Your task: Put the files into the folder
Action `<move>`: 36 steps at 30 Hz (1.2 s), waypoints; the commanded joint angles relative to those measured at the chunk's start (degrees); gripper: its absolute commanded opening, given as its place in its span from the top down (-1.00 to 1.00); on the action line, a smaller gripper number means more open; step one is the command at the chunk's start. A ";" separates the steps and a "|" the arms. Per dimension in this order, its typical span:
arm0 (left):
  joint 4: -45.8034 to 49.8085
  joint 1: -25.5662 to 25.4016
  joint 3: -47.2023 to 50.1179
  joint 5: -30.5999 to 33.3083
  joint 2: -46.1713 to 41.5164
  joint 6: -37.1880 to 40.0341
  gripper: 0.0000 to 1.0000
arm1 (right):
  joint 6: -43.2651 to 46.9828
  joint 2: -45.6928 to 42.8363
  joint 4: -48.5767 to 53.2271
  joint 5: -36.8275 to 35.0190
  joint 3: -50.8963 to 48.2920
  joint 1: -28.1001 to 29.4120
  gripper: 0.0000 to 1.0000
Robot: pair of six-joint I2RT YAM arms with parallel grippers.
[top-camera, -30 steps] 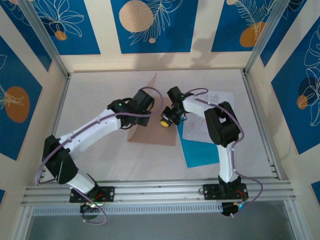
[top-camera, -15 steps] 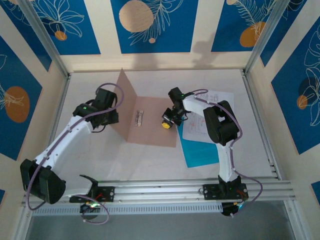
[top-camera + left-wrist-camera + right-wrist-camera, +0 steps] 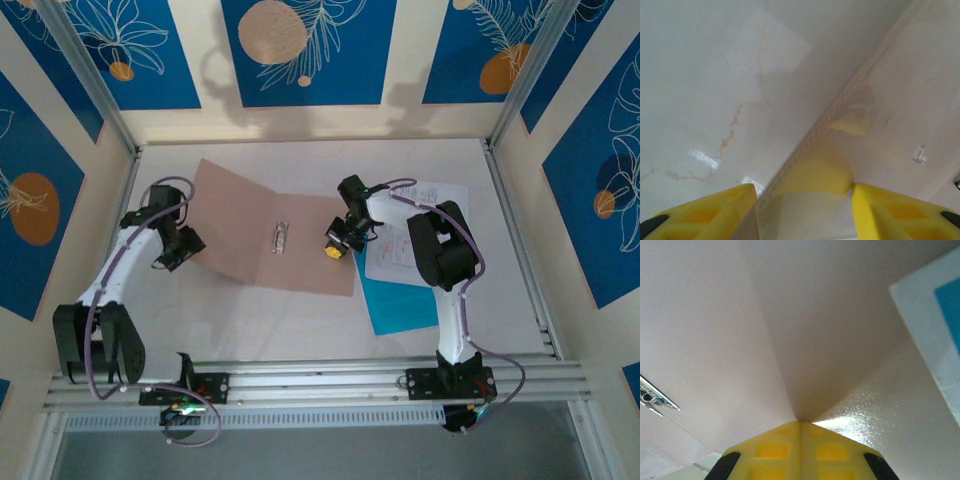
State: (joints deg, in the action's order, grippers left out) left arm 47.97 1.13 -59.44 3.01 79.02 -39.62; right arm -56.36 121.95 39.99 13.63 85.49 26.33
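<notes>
Lying open on the tabletop (image 3: 300,325), the folder (image 3: 310,255) had one leaf flat and the other tilted up. The left gripper (image 3: 180,248) sat at the raised leaf's outer edge. In the left wrist view that edge ran between its jaws, which stood well apart, nearer to one yellow finger (image 3: 715,212) than the other; whether the card touched either was hard to tell. The right gripper (image 3: 335,247) was at the flat leaf's far edge, its jaws pressed together with no gap, tips down on or at the card. A small metal clip (image 3: 280,238) lay on the folder between the two grippers. Just beyond the right gripper, away from the folder, lay the white printed sheets (image 3: 388,258), partly over the teal sheet (image 3: 400,305).
</notes>
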 commanded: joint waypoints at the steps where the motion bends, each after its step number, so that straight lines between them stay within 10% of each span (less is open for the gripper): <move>1: -1.24 3.66 2.00 -6.27 2.11 -6.29 -0.06 | 1.07 2.85 5.31 -2.35 -1.34 -0.52 0.90; 16: 3.92 5.06 -4.28 -4.58 0.67 -7.98 -0.17 | 3.95 2.86 6.72 -2.66 1.01 -0.83 0.87; 28: -4.02 -14.68 -9.78 -10.71 5.02 -1.97 0.11 | 8.93 -3.36 10.52 -6.07 9.35 -0.17 0.47; 36: -7.46 -26.75 -11.52 -12.62 13.75 1.13 0.33 | 8.55 -16.64 10.54 -8.75 -4.90 -5.10 0.52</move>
State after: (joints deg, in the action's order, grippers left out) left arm 41.65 -23.42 -69.17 -7.92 90.32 -40.86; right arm -48.05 109.71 47.22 6.52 85.86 23.42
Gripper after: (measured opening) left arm 0.344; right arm 0.242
